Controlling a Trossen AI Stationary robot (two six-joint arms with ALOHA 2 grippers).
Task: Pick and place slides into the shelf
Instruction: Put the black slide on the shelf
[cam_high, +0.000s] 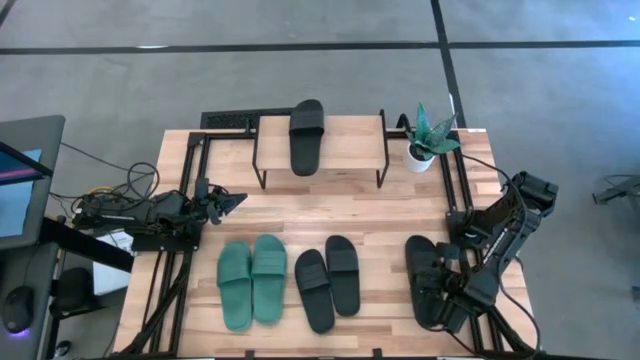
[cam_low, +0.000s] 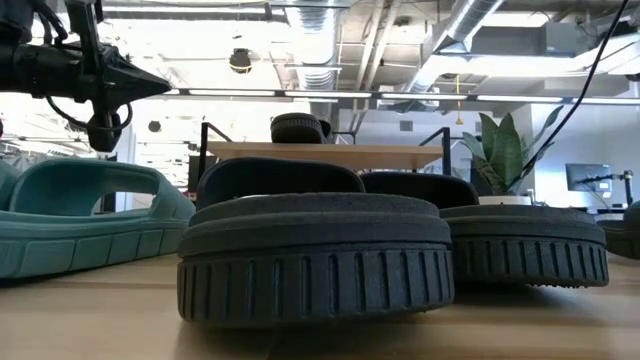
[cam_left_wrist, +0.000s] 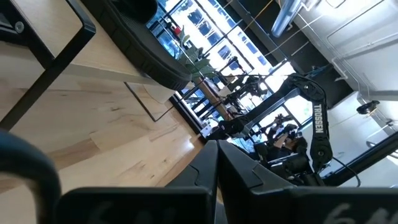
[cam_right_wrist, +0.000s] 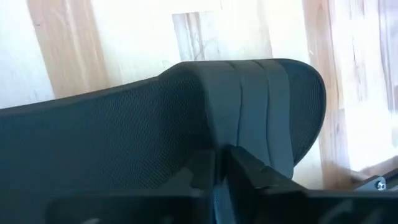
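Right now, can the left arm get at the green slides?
Probably yes. The left gripper hangs at the table's left edge, fingers together and empty, and the green slides lie just in front of it with bare table between and nothing on top of them.

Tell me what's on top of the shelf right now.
One black slide lies on the shelf, left of centre. The rest of the plank top is bare. The plank hides whatever is under it.

Even overhead light, soft shadows; ceiling glare (low view), near slide (cam_low: 315, 255) blurred.
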